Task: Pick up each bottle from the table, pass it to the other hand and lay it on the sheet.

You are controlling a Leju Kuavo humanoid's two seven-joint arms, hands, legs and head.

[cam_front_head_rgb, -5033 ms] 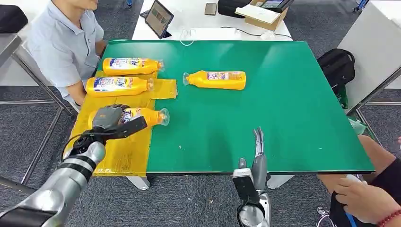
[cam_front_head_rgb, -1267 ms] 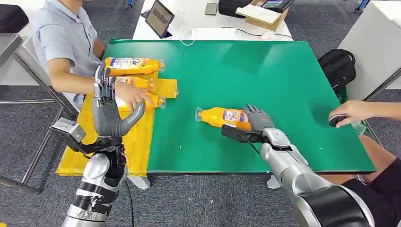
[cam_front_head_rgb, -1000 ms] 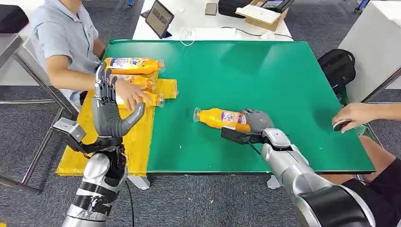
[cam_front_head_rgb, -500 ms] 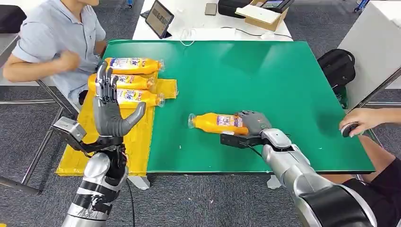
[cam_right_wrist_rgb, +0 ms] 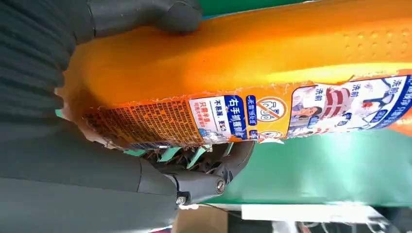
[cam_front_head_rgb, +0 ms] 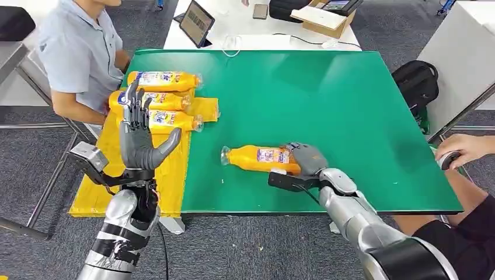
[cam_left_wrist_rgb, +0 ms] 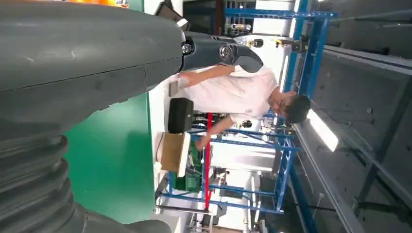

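Right hand [cam_front_head_rgb: 307, 158] gripping orange bottle [cam_front_head_rgb: 258, 159] over green counter [cam_front_head_rgb: 327, 105]; left hand [cam_front_head_rgb: 139, 137] raised, fingers spread.

The orange glossy plastic bottle [cam_front_head_rgb: 260, 158] is wearing a torn paper label [cam_right_wrist_rgb: 243, 119]; the green tabletop [cam_front_head_rgb: 327, 99] is looking shiny and smooth; the yellow sheet [cam_front_head_rgb: 169, 169] is showing a creased sheen.
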